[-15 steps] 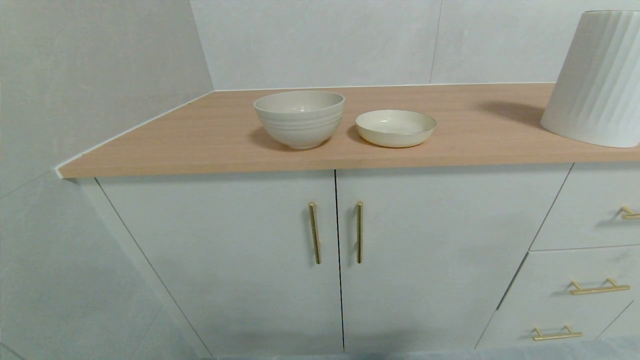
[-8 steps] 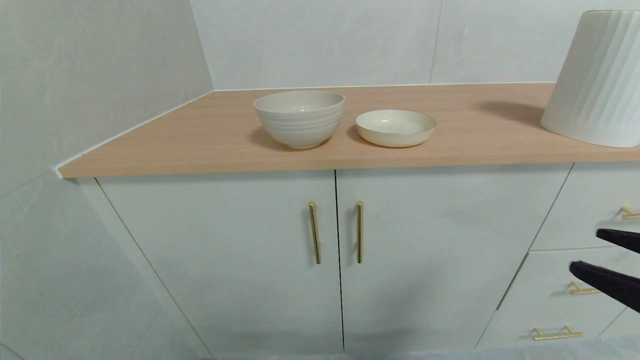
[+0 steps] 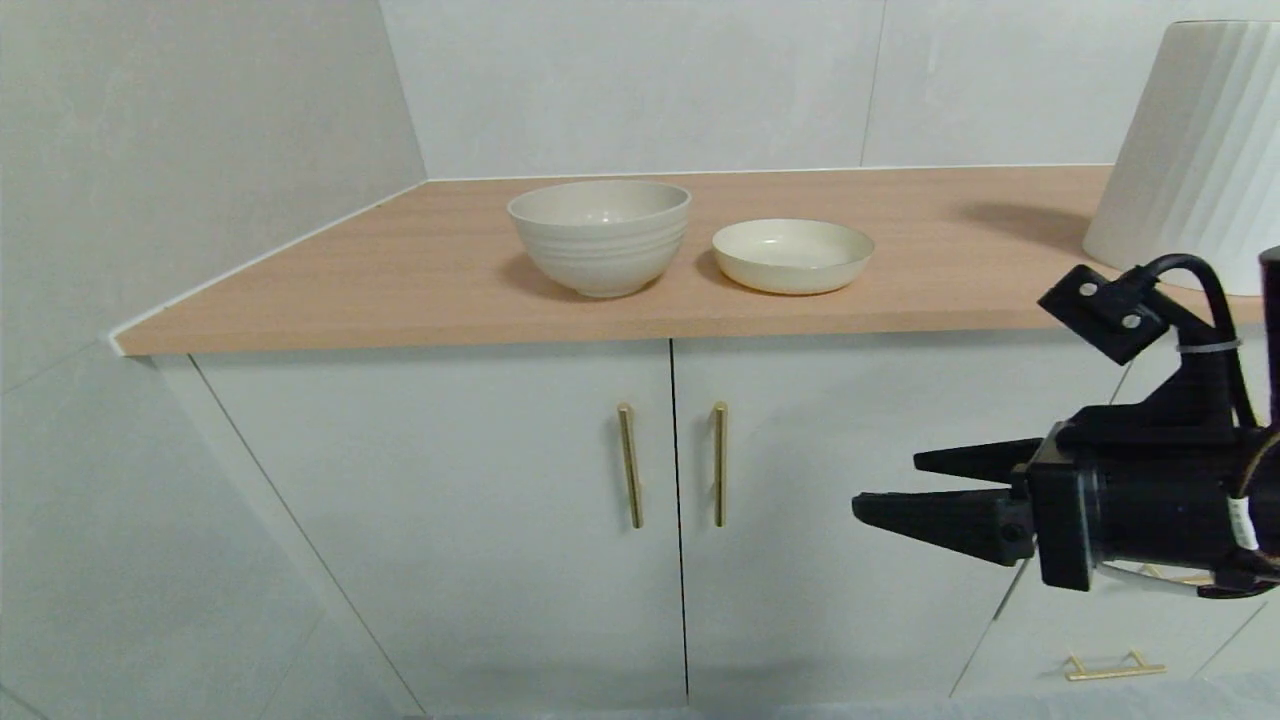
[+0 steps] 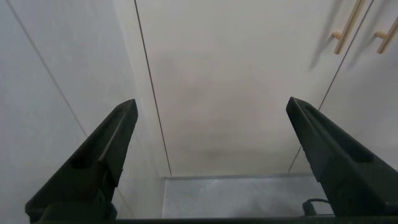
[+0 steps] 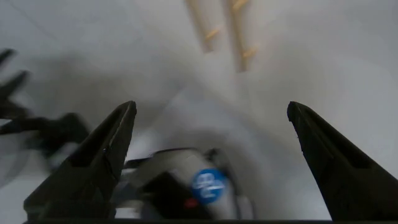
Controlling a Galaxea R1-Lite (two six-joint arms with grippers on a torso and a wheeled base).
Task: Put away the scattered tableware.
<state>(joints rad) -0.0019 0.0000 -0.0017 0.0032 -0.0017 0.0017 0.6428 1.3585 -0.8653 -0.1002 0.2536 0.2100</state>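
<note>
A deep cream bowl (image 3: 598,235) with ribbed sides stands on the wooden countertop (image 3: 400,290). Just to its right sits a shallow cream dish (image 3: 792,255). My right gripper (image 3: 885,485) hangs open and empty below the counter edge, in front of the right cabinet door, fingers pointing left. Through the right wrist view the same gripper (image 5: 211,118) shows open, with blurred gold handles (image 5: 217,25) beyond it. My left gripper (image 4: 211,124) is open and empty, low down, facing the white cabinet front near the floor.
The two cabinet doors below the counter are closed, with vertical gold handles (image 3: 628,465) (image 3: 718,463) at the middle seam. Drawers with gold pulls (image 3: 1110,665) lie at the right. A tall white ribbed vessel (image 3: 1200,150) stands on the counter's right end. Tiled walls close the left and back.
My right gripper has come in from the right edge and travelled left, now well in front of the right cabinet door. Bowl and dish have not moved.
</note>
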